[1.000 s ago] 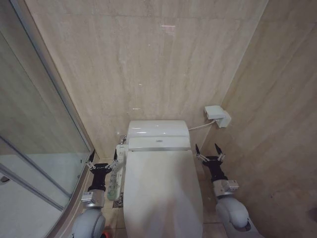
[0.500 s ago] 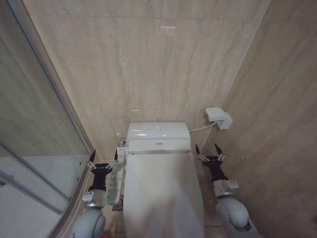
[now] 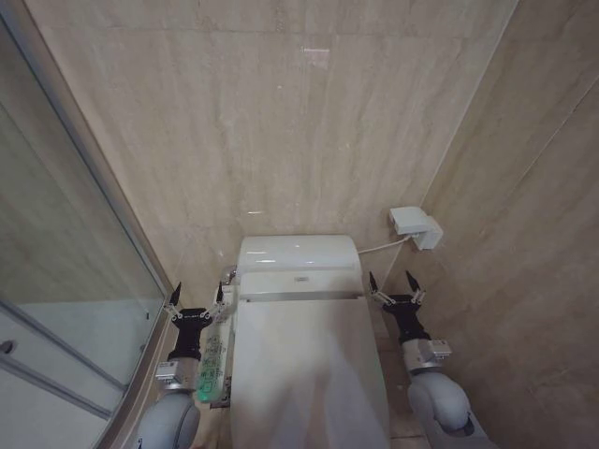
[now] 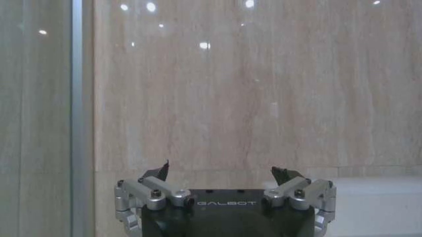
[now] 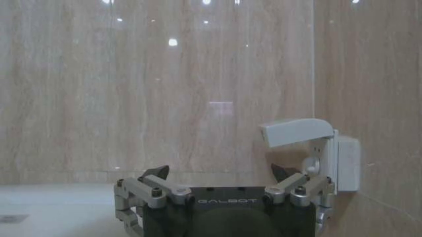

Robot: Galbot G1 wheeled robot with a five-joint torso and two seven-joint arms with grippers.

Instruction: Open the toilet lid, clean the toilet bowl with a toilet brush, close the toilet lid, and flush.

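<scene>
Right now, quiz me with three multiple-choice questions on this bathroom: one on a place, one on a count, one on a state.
1. Where is the control panel?
A. on the toilet's left side, by the left gripper
B. on the back wall
C. on top of the toilet lid

2. How many grippers are open?
A. none
B. one
C. two

3. The toilet lid is:
A. raised against the tank
B. down, closed
C. taken off

Answers:
1 A, the head view shows the long panel along the toilet's left edge.
2 C, the left gripper and the right gripper both hold their fingers spread.
3 B, the lid lies flat over the bowl.
</scene>
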